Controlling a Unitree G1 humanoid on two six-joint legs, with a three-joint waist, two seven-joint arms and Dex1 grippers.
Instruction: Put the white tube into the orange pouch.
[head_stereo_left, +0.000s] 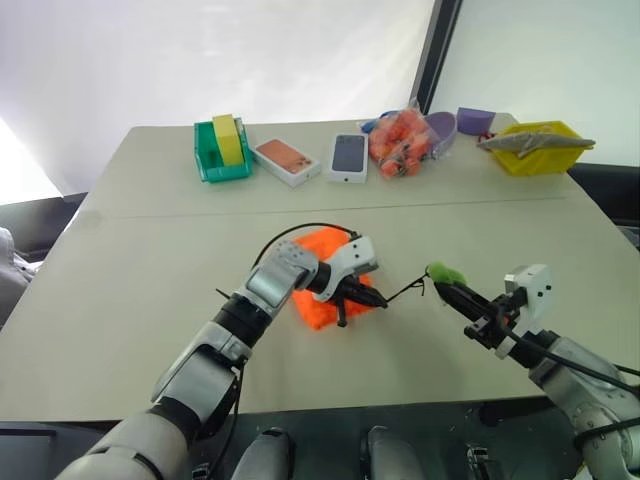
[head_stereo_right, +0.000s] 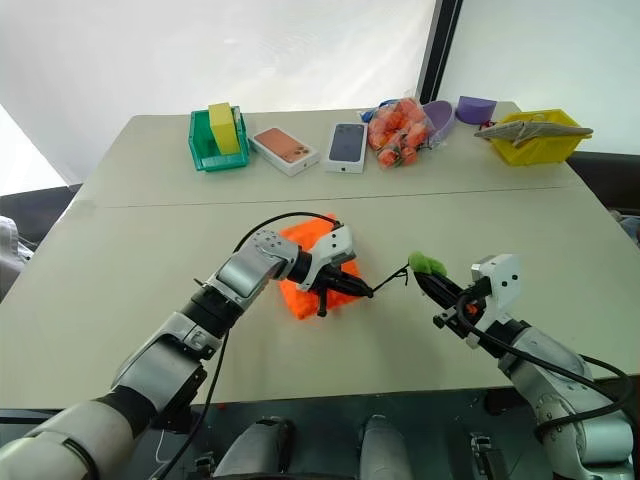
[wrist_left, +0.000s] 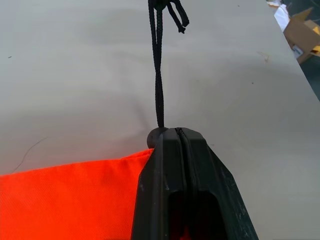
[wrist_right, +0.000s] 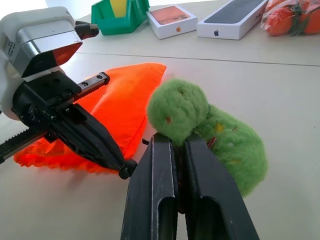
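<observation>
Across the beige table (head_stereo_left: 120, 300) the far edge carries a row of things: a yellow bin (head_stereo_left: 537, 147), a clear bag of orange items (head_stereo_left: 400, 140), two phone boxes (head_stereo_left: 348, 157), and a green bin (head_stereo_left: 218, 160). Nearer the middle lies the orange pouch (head_stereo_left: 318, 300), flat on the tabletop. Over its right-hand corner sits the left gripper (wrist_left: 181, 137), fingers pressed tight together just beside the black cord (wrist_left: 159, 75) right where it leaves the pouch's corner. From there the cord runs across the table to the green fuzzy ball (wrist_right: 200, 125). At that ball the right gripper (wrist_right: 180, 142) is clamped, fingers closed on the fuzz, well apart from the pouch. Whether the white tube is inside the pouch I cannot tell
</observation>
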